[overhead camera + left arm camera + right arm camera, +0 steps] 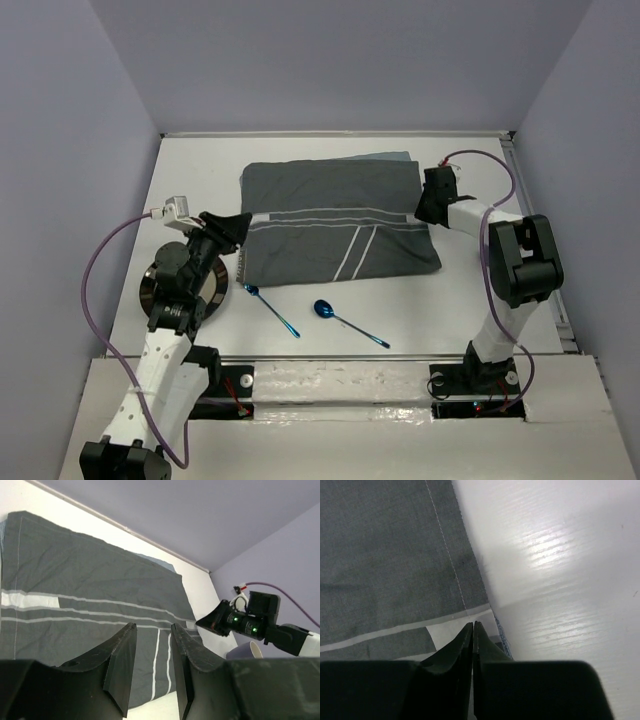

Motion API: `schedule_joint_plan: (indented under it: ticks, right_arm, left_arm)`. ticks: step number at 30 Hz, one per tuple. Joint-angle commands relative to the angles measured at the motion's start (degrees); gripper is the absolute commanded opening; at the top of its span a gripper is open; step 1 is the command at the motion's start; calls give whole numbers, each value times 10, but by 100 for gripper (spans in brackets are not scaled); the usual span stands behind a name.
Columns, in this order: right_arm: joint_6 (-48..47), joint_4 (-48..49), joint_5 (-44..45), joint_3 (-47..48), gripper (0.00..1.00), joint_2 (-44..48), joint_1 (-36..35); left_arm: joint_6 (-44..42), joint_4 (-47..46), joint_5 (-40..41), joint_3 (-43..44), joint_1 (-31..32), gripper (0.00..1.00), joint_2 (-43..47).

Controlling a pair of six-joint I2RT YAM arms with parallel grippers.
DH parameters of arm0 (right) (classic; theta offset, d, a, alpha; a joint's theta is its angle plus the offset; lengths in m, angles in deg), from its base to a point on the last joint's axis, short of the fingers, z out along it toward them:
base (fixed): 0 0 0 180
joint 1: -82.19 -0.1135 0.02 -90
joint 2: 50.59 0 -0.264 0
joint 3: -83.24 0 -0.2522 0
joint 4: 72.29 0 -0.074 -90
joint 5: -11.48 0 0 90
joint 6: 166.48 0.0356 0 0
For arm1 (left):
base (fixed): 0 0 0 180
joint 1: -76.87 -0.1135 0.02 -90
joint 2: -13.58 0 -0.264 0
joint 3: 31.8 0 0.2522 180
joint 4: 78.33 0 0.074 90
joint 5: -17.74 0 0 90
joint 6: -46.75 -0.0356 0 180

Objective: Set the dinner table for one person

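The dinner table (470, 300) is a plain, matte white rectangle, far larger than anything on it. It fills the middle of the top view between pale lilac walls. Its long axis runs left to right, with the arm bases along its near edge.

A dark grey cloth mat (330, 215) with pale stripes lies wrinkled on the far middle of the table, and a lighter blue layer shows at its far right corner.

The right gripper (473, 625) is at the mat's right edge. Its fingers are pressed together, and I cannot tell whether any cloth is caught between them. The left gripper (153, 630) is at the mat's left edge, its fingers apart with nothing between them.

A dark, shiny round plate (148, 283) sits on the left, partly under the left arm. A shorter blue spoon (271, 309) and a longer blue spoon (348, 323) lie near the mat's near edge, apart from each other. In the left wrist view, a pale cup (245, 651) shows beside the right arm.
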Motion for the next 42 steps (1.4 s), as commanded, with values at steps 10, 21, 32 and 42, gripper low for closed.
schedule_joint_plan:
  ticks: [10, 21, 32, 42]
  right_arm:
    - [-63, -5, -4, 217, 34, -85, 21]
    - [-50, -67, -59, 500, 40, -290, 61]
    - [-34, -112, -82, 602, 39, -388, 66]
    - [-14, -86, -117, 564, 37, -379, 66]
  left_arm:
    - [-7, 10, -7, -31, 11, 42, -15]
    - [-78, 85, -26, 76, 15, 42, -3]
    - [-112, 101, -10, 97, 18, 42, -16]
    - [-110, 99, -7, 96, 18, 42, -18]
